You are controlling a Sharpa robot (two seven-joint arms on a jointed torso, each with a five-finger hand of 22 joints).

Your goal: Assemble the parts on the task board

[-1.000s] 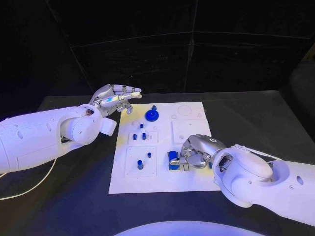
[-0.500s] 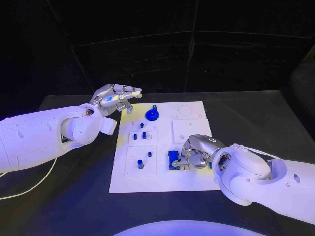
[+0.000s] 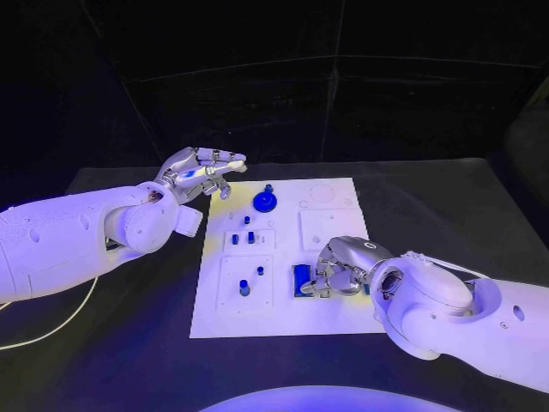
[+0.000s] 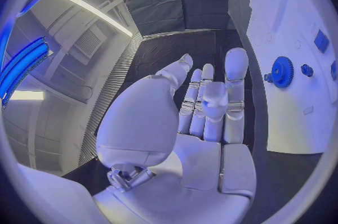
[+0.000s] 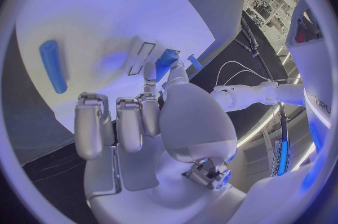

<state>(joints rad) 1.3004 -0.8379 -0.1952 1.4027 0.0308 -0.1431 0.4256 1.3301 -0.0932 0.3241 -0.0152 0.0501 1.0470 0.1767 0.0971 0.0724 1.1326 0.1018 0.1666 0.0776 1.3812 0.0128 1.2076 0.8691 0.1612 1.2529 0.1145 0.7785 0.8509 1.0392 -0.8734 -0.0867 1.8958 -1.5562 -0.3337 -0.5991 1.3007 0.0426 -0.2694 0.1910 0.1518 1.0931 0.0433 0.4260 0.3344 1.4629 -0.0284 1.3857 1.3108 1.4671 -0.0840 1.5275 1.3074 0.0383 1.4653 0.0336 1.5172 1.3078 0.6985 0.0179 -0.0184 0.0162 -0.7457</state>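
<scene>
The white task board [image 3: 324,227] lies mid-table. My right hand [image 3: 339,269] is low over its near right part, fingers curled. Its thumb and a finger close beside a blue block [image 3: 302,280] that stands at the board; the right wrist view shows the fingertips [image 5: 150,70] meeting beside this block [image 5: 168,58]. A blue gear [image 3: 265,202] sits at the board's far end, also seen from the left wrist as the gear [image 4: 282,72]. Small blue pegs [image 3: 243,238] stand in the left plates. My left hand [image 3: 201,175] hovers off the board's far left corner, fingers apart, holding nothing.
A blue cylinder [image 5: 53,66] lies flat on the board [image 5: 92,16] beside my right hand. Another small peg [image 3: 243,287] stands in the near left plate. A pale cable [image 3: 52,330] runs over the black table [image 3: 460,206] under my left arm.
My right hand's fingers have shifted slightly beside the blue block. The left hand has stayed where it was.
</scene>
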